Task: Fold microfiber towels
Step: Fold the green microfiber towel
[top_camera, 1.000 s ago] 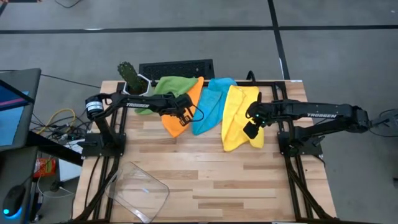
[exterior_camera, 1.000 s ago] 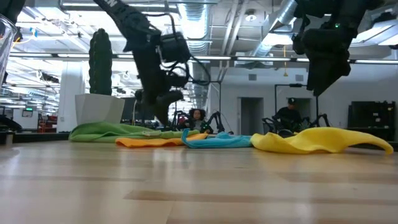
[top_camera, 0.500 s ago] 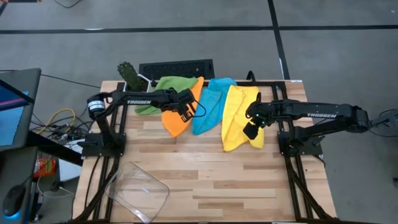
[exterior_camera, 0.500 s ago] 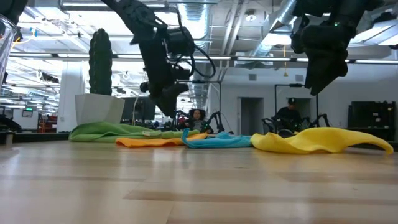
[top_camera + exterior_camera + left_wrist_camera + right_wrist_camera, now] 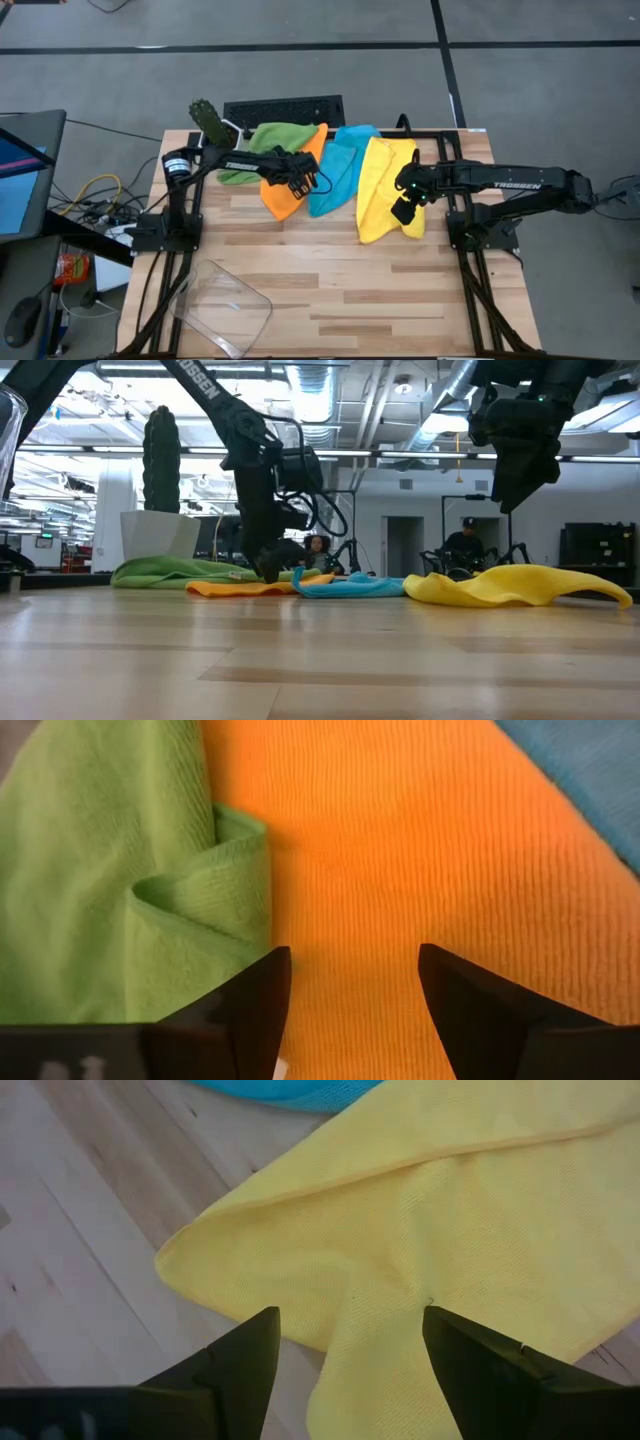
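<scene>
The microfiber towels (image 5: 330, 175) lie in a row at the back of the table (image 5: 330, 290), and the left pincer (image 5: 298, 181) sits low over the orange towel (image 5: 420, 870), open and empty, likely to grab it, while the right pincer (image 5: 402, 205) waits open above the yellow towel (image 5: 450, 1240).

Four towels lie unfolded in an overlapping row at the table's far edge: green (image 5: 282, 137), orange (image 5: 283, 195), blue (image 5: 340, 165), yellow (image 5: 380, 195). The yellow one is rumpled, one edge doubled over.

The near half of the table (image 5: 380, 300) is free, except a clear plastic tray (image 5: 225, 305); the cactus (image 5: 207, 120) blocks the far-left corner.
</scene>
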